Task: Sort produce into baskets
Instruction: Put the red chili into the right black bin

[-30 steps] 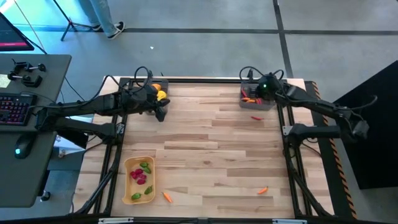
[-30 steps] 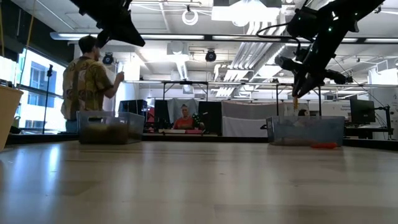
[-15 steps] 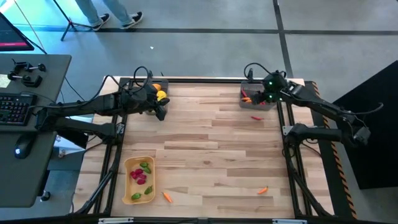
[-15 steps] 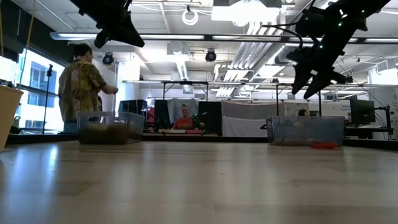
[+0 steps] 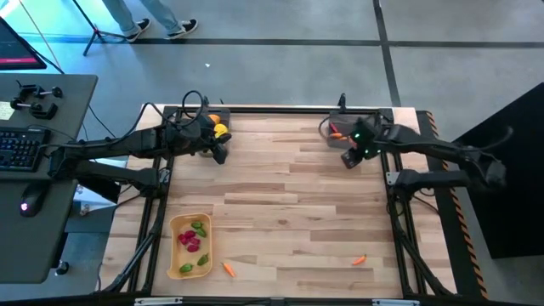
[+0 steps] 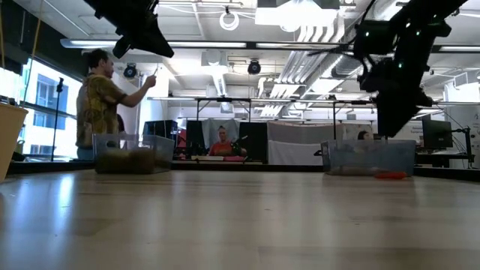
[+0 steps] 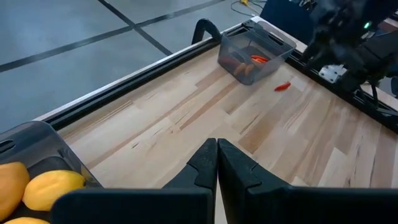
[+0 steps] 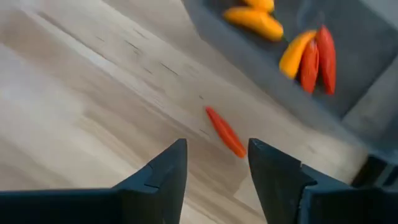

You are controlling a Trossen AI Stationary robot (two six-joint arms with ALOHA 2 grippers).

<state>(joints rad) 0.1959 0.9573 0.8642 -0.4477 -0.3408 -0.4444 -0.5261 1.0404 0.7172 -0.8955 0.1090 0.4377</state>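
The right claw (image 8: 214, 163), parted and empty, hovers over a stray red chilli (image 8: 225, 132) beside the far-right grey bin (image 8: 292, 59); next, descend and pinch it (left claw (image 7: 216, 163) shut, idle).

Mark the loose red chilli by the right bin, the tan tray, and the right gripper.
red chilli (image 8: 225, 132), right wrist view, mid-body.
tan tray (image 5: 176, 223), high view, rim.
right gripper (image 8: 213, 163), right wrist view, between open fingertips.
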